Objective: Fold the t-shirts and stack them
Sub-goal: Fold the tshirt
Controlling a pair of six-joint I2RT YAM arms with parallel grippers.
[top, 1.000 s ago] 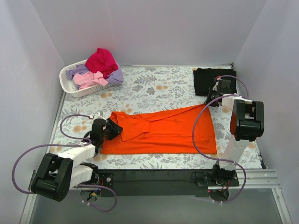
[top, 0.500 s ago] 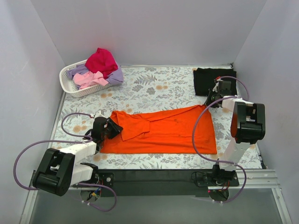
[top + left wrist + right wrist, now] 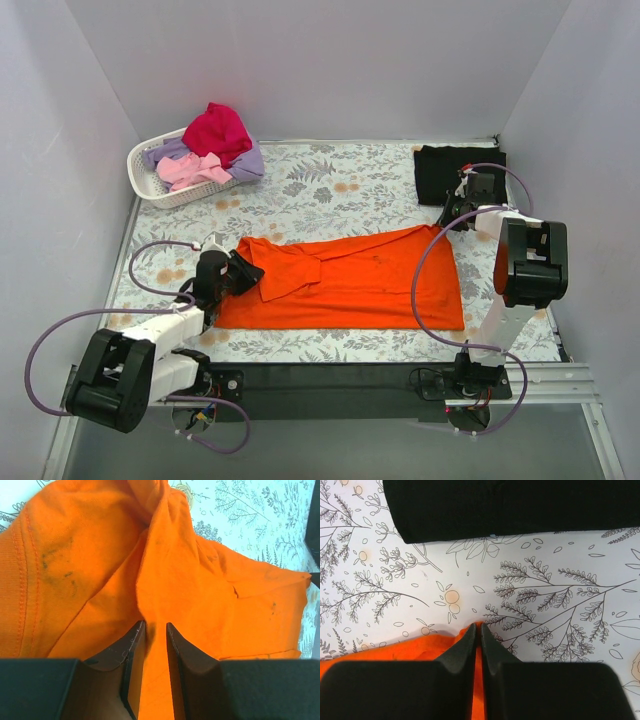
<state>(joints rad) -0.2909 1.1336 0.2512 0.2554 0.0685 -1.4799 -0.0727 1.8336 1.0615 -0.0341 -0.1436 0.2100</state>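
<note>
Movement: basically none; your left pincer is still part open and only your right pincer stays clamped on the bright orange cloth t-shirt between them, fold unstarted.

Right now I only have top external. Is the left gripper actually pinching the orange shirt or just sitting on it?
Observer: Not pinching yet. Left wrist shows a fold of the orange shirt between the parted fingers of the left gripper.
Operator: Right side?
Observer: Right wrist shows the right gripper shut on an orange edge, cloth in the slit.
Operator: Touching the black shirt?
Observer: No. The black shirt lies beyond it, tablecloth showing between.
</note>
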